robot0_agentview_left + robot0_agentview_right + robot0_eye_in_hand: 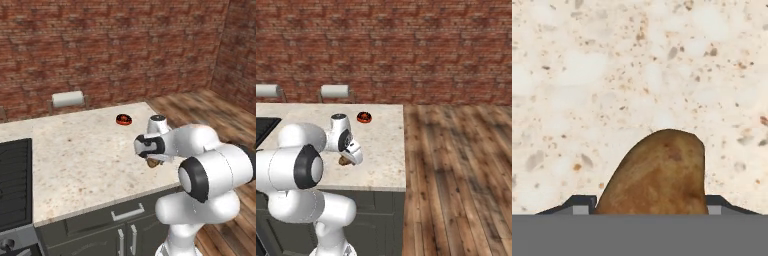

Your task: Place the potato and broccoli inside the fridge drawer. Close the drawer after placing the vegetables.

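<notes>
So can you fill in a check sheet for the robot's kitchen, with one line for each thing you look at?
Surface: speckled beige counter, over dark cabinet doors with pale handles.
Job's things: brown potato lies on the counter near its front right corner, between the finger tips. Broccoli and fridge drawer: nothing seen.
Clutter: small red and black round thing near the counter's back edge; two pale chair backs behind the counter.
End effector: down at the potato, one finger tip on each side; whether it grips cannot be told.
Cables: nothing seen.
Surroundings: red brick wall, wooden plank floor to the right, dark stove top at the left.
</notes>
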Controlling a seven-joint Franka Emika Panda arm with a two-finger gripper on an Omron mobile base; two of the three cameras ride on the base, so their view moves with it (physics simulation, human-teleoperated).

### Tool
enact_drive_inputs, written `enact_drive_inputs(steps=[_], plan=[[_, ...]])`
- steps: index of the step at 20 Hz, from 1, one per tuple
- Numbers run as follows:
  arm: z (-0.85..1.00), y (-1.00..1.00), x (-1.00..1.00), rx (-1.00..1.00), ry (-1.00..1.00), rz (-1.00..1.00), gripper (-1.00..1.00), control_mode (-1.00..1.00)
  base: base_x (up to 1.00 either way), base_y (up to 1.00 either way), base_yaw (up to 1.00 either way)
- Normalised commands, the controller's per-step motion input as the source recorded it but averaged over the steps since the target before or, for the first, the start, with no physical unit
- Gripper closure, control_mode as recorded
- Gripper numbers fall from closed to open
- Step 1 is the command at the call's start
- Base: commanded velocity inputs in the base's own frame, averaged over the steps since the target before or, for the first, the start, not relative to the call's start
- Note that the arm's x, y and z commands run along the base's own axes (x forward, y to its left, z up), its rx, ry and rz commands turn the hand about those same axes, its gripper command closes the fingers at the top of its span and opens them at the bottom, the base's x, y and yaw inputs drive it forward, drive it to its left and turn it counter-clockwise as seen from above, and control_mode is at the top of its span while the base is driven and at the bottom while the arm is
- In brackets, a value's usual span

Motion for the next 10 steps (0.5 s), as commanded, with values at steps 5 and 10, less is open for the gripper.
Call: enact_drive_inputs(steps=[5, 10], plan=[[1.0, -0.54, -0.59, -0.01, -0.12, -0.09, 1.0, -1.0, 0.0, 0.0, 0.0], [0.86, -0.64, -0.84, 0.0, -0.11, -0.08, 1.0, -1.0, 0.0, 0.0, 0.0]])
